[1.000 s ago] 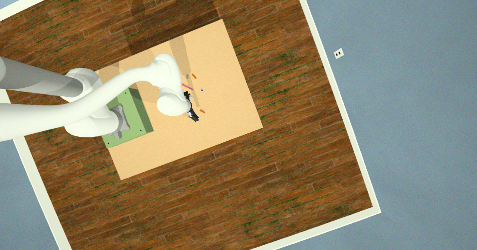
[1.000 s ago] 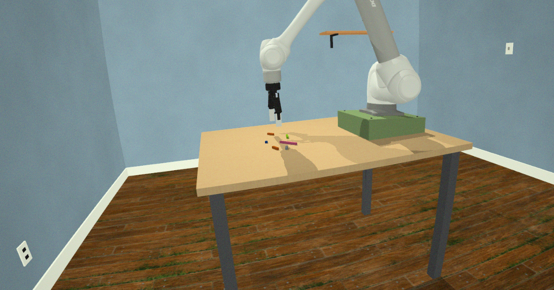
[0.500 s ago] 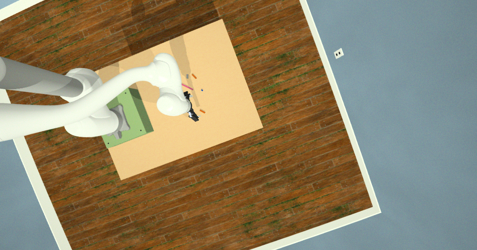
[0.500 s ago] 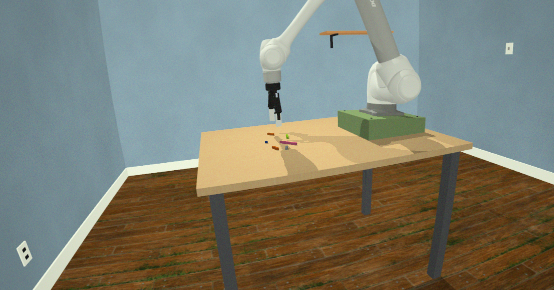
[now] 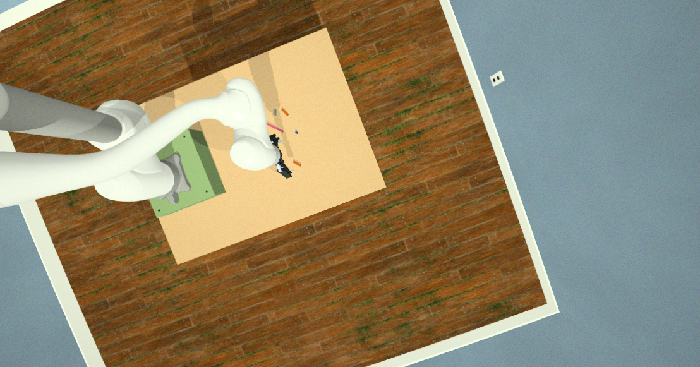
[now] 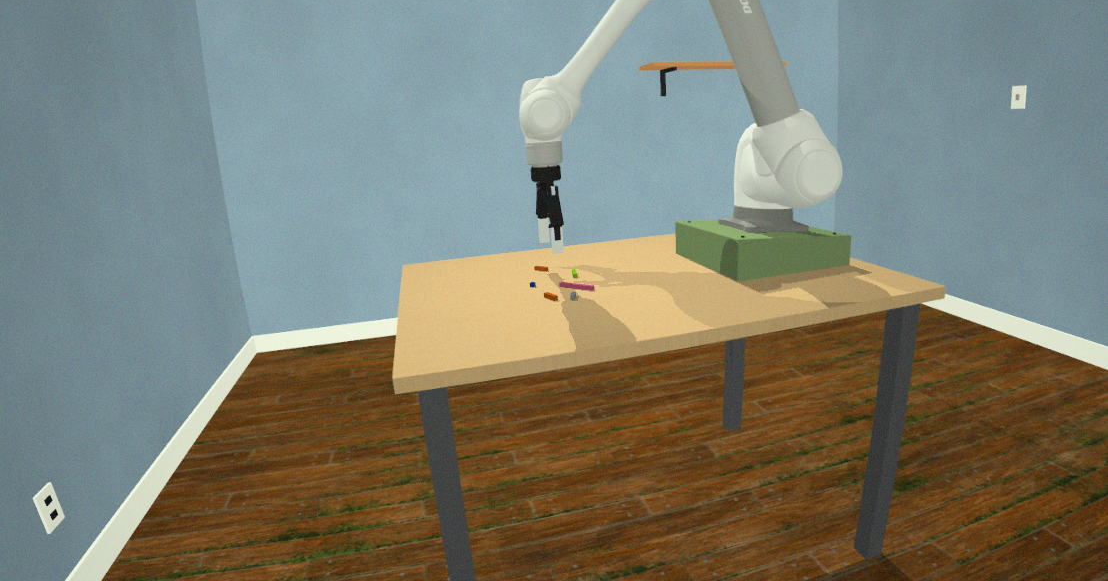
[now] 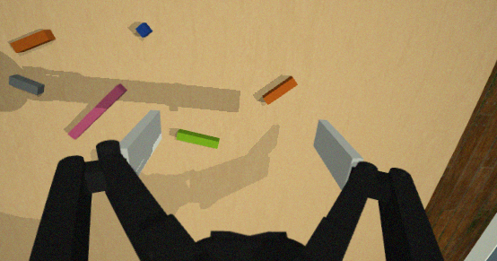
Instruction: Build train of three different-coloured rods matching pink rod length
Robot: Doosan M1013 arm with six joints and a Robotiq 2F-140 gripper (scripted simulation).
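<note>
In the wrist view my gripper [image 7: 239,128] is open and empty, held above the table. A lime rod [image 7: 197,138] lies flat below, close to the left finger. An orange rod [image 7: 279,90] lies beyond it to the right. A pink rod [image 7: 97,111] lies slanted at the left. A grey rod [image 7: 26,84] and a second orange rod [image 7: 32,40] lie at the far left, and a small blue rod [image 7: 143,30] lies at the top. No rods touch each other. In the exterior view the gripper [image 6: 551,237] hangs over the rods [image 6: 562,284].
The green robot base [image 6: 761,247] stands at the table's back right. The table edge and wooden floor [image 7: 475,169] show at the right of the wrist view. The arm casts shadows across the table top.
</note>
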